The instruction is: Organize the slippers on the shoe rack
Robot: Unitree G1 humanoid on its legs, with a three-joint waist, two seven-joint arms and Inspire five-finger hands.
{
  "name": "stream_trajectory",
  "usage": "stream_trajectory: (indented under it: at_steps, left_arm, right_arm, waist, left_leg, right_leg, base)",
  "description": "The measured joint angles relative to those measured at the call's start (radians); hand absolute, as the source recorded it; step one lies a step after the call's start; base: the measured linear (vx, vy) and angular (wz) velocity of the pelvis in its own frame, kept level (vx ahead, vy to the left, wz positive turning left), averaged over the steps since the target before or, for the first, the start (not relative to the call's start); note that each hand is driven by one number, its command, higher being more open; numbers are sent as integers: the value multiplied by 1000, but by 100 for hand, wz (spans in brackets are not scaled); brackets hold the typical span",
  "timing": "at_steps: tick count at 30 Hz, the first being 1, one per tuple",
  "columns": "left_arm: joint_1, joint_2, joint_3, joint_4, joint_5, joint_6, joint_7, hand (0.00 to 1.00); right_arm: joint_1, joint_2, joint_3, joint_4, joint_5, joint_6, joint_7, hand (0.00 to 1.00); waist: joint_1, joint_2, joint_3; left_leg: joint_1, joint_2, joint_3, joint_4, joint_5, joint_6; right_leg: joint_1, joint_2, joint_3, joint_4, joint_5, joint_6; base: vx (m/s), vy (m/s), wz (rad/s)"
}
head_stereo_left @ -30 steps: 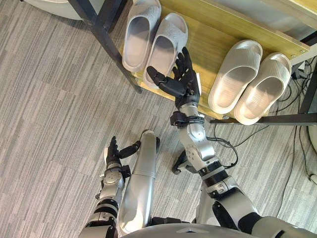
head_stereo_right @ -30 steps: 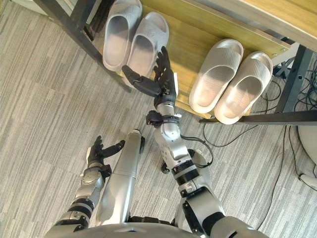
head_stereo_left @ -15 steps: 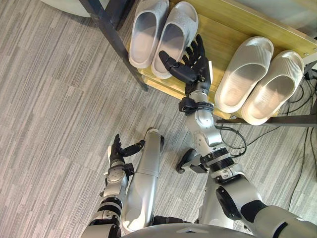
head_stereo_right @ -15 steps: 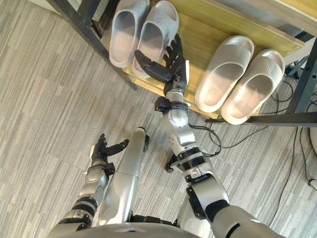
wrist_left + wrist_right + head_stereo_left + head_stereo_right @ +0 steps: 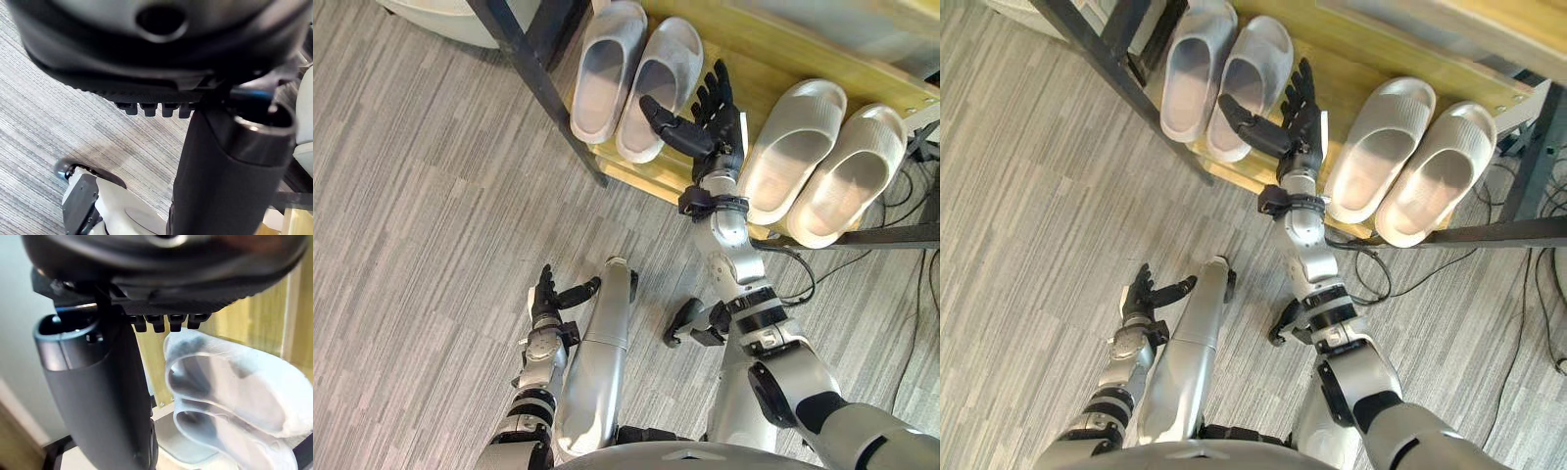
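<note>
Slippers (image 5: 602,73), pale grey, sit paired on the shoe rack (image 5: 773,44), right hand (image 5: 715,132) splayed open between the pairs.

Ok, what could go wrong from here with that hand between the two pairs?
1. The right hand is open in the gap between the pairs, thumb spread toward the left pair's inner slipper; a sideways move could knock it crooked.
2. The right pair has its heels near the front edge of the shelf, so a brush from the hand might tip one to the floor.
</note>
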Motion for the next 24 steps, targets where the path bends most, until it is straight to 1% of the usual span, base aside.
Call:
stream_trajectory:
  at_steps: [1,2,4,5,6,8,9,10,12,14,15,16,17,18,19,20,21,23,24]
  left_arm:
    - [-1,1,0,0,0,0,-1,100]
    - [0,4,-1,3,1,1,-4,100]
    - [23,14,-22,22,3,9,-46,100]
    - [32,15,-27,24,3,9,-51,100]
    - [55,19,-33,38,4,9,-54,100]
    - [69,34,-42,67,4,11,-55,100]
    - [70,46,-60,93,4,13,-56,100]
    - [69,50,-67,105,4,13,-57,100]
    - [71,59,-93,139,6,18,-63,100]
    - [71,69,-107,190,43,31,-73,100]
    - [71,74,-119,202,49,33,-75,100]
    - [78,78,-131,221,73,40,-77,100]
    - [96,82,-145,232,94,44,-76,100]
    - [102,87,-151,239,103,44,-76,100]
    - [116,86,-152,244,121,51,-77,100]
    - [120,85,-154,246,125,52,-77,100]
    - [139,82,-158,251,138,53,-77,100]
    - [151,75,-160,266,152,56,-79,100]
    - [191,63,-215,279,191,66,-109,100]
  right_arm:
    - [21,-1,12,-19,-9,4,4,100]
    - [47,-2,27,-37,-18,10,10,100]
    - [162,-19,71,-88,-53,29,44,100]
    - [189,-23,78,-94,-68,34,53,100]
    - [236,-30,95,-98,-90,40,71,100]
    - [281,-34,108,-101,-114,51,92,100]
    - [304,-43,111,-103,-131,53,107,100]
    - [311,-48,112,-103,-138,53,114,100]
    - [337,-72,115,-104,-158,53,136,100]
    - [388,-99,119,-105,-208,53,159,100]
    - [404,-103,119,-105,-220,53,163,100]
    - [448,-112,119,-105,-245,52,176,100]
    - [502,-115,118,-105,-286,52,184,100]
    - [531,-115,112,-103,-307,52,189,100]
    - [576,-114,103,-91,-340,52,198,100]
    - [589,-114,101,-88,-350,52,199,100]
    - [630,-115,100,-65,-381,53,204,100]
    - [664,-115,96,-22,-395,54,215,100]
    - [730,-114,48,230,-432,87,234,100]
  waist:
    - [-5,-1,-1]
    - [-11,-3,-2]
    - [-23,-9,-5]
    - [-25,-10,-11]
    - [-33,-15,-27]
    - [-42,-33,-54]
    - [-47,-40,-66]
    - [-49,-42,-68]
    - [-61,-57,-83]
    - [-75,-80,-111]
    - [-77,-83,-118]
    - [-82,-91,-137]
    - [-92,-94,-159]
    - [-96,-94,-168]
    - [-102,-89,-191]
    - [-105,-87,-198]
    - [-117,-79,-223]
    - [-125,-67,-239]
    - [-147,-27,-303]
  left_leg:
    - [16,2,3,-15,2,1]
    - [37,4,7,-37,6,3]
    - [149,11,34,-136,28,8]
    - [174,13,38,-160,32,8]
    - [226,19,45,-212,41,9]
    - [283,28,58,-277,55,12]
    - [324,35,66,-322,65,14]
    - [342,37,69,-342,71,15]
    - [402,39,81,-421,98,23]
    - [494,39,103,-552,147,31]
    - [514,40,108,-579,158,31]
    - [564,40,122,-645,180,37]
    - [611,40,134,-707,201,39]
    - [636,39,141,-738,210,40]
    - [670,39,154,-787,228,42]
    - [679,38,156,-800,232,42]
    - [711,39,172,-848,248,44]
    - [764,39,190,-901,264,44]
    - [894,38,244,-1018,301,42]
  right_leg:
    - [15,2,0,-16,8,-7]
    - [34,6,-1,-37,15,-6]
    - [128,16,4,-131,45,5]
    - [149,19,6,-155,52,10]
    - [196,33,4,-213,70,16]
    - [245,45,1,-281,95,24]
    - [284,59,0,-335,116,28]
    - [300,64,-1,-358,125,30]
    - [353,77,0,-442,162,39]
    - [428,96,6,-576,222,47]
    - [445,101,6,-604,235,51]
    - [485,110,13,-669,263,57]
    - [527,119,15,-735,291,61]
    - [547,122,18,-765,304,66]
    - [575,131,26,-817,327,72]
    - [582,133,27,-832,335,74]
    - [609,142,36,-883,361,78]
    - [651,149,49,-936,385,84]
    - [763,177,96,-1086,465,91]
  base:
    - [47,20,-11]
    - [43,18,-6]
    - [93,10,-9]
    - [159,11,-12]
    - [141,9,-10]
    - [139,21,-14]
    - [134,29,-16]
    - [136,51,-14]
    - [90,52,-10]
    - [97,85,-16]
    - [96,80,-19]
    - [118,84,-19]
    - [123,78,-21]
    - [145,84,-23]
    - [102,52,-17]
    - [111,40,-25]
    - [91,26,-20]
    - [94,52,-49]
    - [34,85,-66]
